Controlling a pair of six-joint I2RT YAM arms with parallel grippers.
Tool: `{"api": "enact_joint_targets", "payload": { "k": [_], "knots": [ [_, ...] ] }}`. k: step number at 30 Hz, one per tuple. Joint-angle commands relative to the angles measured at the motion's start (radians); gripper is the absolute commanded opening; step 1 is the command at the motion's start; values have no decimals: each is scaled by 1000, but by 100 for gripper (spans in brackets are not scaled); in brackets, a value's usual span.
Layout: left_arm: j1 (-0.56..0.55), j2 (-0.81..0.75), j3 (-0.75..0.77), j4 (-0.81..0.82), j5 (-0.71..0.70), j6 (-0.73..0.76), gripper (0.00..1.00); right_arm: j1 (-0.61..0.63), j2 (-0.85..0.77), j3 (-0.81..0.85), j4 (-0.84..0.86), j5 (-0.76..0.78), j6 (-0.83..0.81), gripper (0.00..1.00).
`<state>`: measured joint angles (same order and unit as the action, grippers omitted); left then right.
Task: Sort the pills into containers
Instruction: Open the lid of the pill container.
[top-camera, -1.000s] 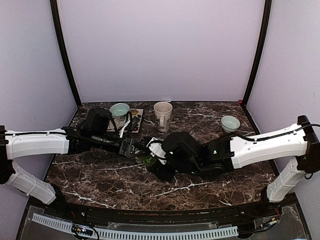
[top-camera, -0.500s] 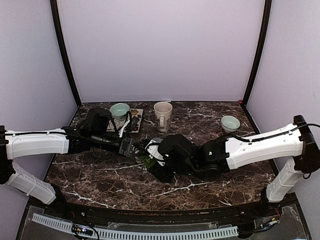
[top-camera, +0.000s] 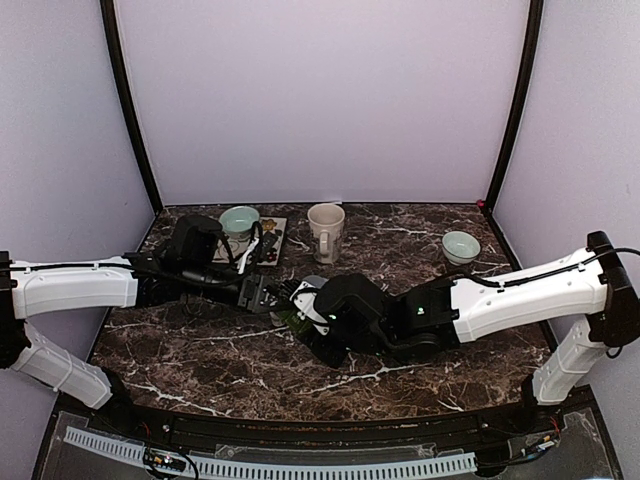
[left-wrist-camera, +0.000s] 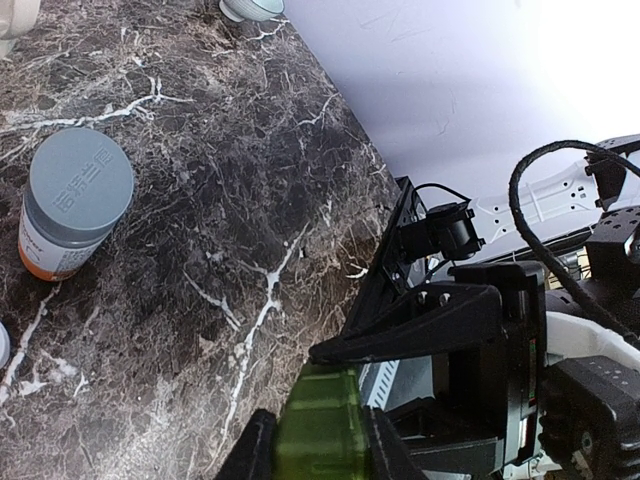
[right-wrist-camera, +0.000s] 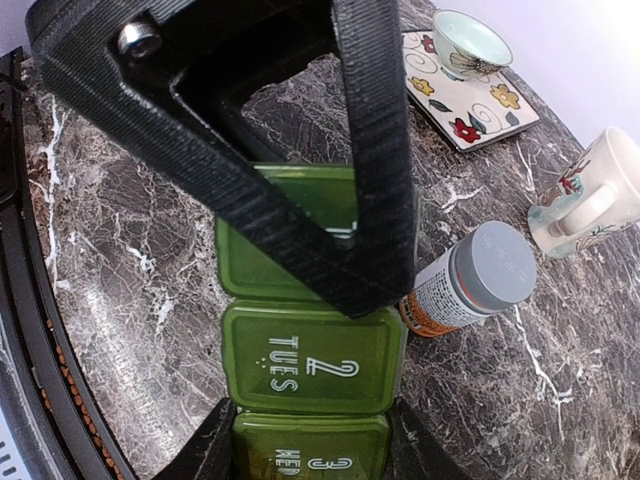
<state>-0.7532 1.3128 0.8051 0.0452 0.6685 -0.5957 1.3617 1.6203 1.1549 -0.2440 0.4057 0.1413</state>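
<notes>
Green pill box (right-wrist-camera: 310, 370) was clamped at one end by left tool (left-wrist-camera: 314, 452); right tool (right-wrist-camera: 308, 450) straddled its other end, grip unclear

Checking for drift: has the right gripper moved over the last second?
Yes. In the top view the right gripper has slid slightly left, so its black head now sits more nearly below the mug.

the pill box (right-wrist-camera: 310, 370) is glossy green plastic, the table (right-wrist-camera: 110, 260) polished marble, the fingers (right-wrist-camera: 375, 150) ribbed matt black plastic.
</notes>
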Motion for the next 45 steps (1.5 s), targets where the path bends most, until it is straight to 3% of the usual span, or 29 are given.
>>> {"api": "enact_joint_targets", "payload": {
  "k": [1, 34, 39, 45],
  "knots": [
    [9, -17, -3, -21, 4, 6, 0, 5, -19, 4, 13, 23, 17, 43],
    [12, -7, -9, -26, 9, 17, 0, -128, -192, -143, 126, -272, 130, 45],
    [12, -6, -11, -22, 9, 6, 0, -123, -199, -152, 137, -263, 110, 48],
    [12, -6, -7, -11, 10, -26, 0, -56, -132, -88, 48, -93, 41, 57]
  ]
}}
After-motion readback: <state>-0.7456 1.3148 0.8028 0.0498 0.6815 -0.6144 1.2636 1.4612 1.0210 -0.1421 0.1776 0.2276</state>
